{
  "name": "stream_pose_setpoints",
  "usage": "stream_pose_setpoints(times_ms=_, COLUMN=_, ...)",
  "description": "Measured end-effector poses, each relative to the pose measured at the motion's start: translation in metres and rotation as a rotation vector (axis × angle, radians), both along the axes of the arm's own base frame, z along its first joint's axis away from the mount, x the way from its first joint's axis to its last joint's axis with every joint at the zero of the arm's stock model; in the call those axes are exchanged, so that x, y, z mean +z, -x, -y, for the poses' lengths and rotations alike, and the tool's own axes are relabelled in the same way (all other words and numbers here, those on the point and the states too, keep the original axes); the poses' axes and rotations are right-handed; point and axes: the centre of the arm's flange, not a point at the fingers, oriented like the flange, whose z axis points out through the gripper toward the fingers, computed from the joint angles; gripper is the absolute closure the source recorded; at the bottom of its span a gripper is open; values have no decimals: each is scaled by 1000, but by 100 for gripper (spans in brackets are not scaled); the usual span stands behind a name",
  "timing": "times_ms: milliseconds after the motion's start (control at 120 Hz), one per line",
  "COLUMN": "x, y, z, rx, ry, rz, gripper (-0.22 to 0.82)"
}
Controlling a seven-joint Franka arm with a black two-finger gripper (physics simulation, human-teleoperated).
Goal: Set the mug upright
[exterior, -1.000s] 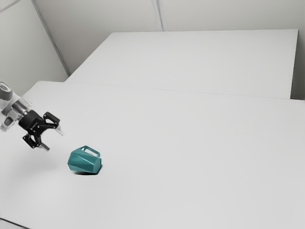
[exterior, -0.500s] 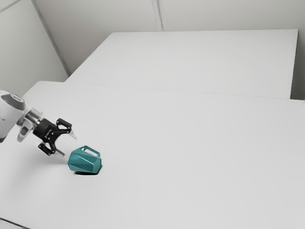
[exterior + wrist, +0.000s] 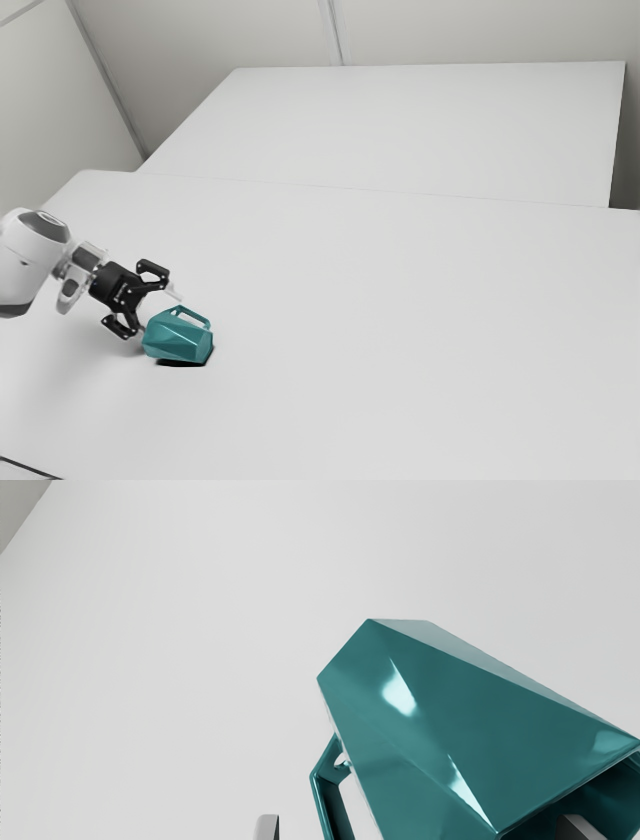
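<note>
1. The pale table [image 3: 400, 320] carries the whole job. I see no writing on it.
2. My arm [image 3: 30, 262] reaches in from the exterior view's left, over the near part of the table. I can't read any brand on it.
3. The black gripper [image 3: 160, 313] is right at the mug, on its side toward the exterior view's left. I have no grip on anything.
4. The teal mug [image 3: 178, 338] lies on its side on the near part of the table, toward the exterior view's left. So the setting upright is not achieved as things stand. As I judge it, only the reach is nearly made; a firm hold, the tipping up and letting go on the base remain. Its faceted wall bears no label or lettering that I can see.
5. The mouth [image 3: 600, 790] opens toward my gripper; the flat base [image 3: 204, 347] faces the exterior view's right.
6. The handle [image 3: 330, 805] sticks out from the body, between my fingertips as the wrist view has it.
7. My fingers [image 3: 267, 827] are spread apart: one is out beyond the handle, the other at the mouth. Whether that one is inside the rim, I can't tell.
</note>
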Motion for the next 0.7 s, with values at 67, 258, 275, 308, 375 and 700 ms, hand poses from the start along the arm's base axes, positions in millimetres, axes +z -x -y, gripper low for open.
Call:
stream_pose_setpoints(times_ms=67, x=0, y=-1, z=2, rx=-3, ry=2, rz=1, gripper=2)
stream_pose_setpoints(times_ms=258, x=2, y=-4, z=4, rx=-18, ry=-11, rz=3, gripper=37)
stream_pose_setpoints(times_ms=275, x=2, y=-4, z=4, rx=-19, ry=-13, rz=3, gripper=41)
stream_pose_setpoints(times_ms=308, x=3, y=-4, z=4, rx=-22, ry=-16, rz=4, gripper=47)
stream_pose_setpoints(times_ms=375, x=7, y=-6, z=7, rx=-31, ry=-22, rz=11, gripper=57)
stream_pose_setpoints(times_ms=700, x=39, y=-24, z=34, rx=-96, ry=-49, rz=76, gripper=75)
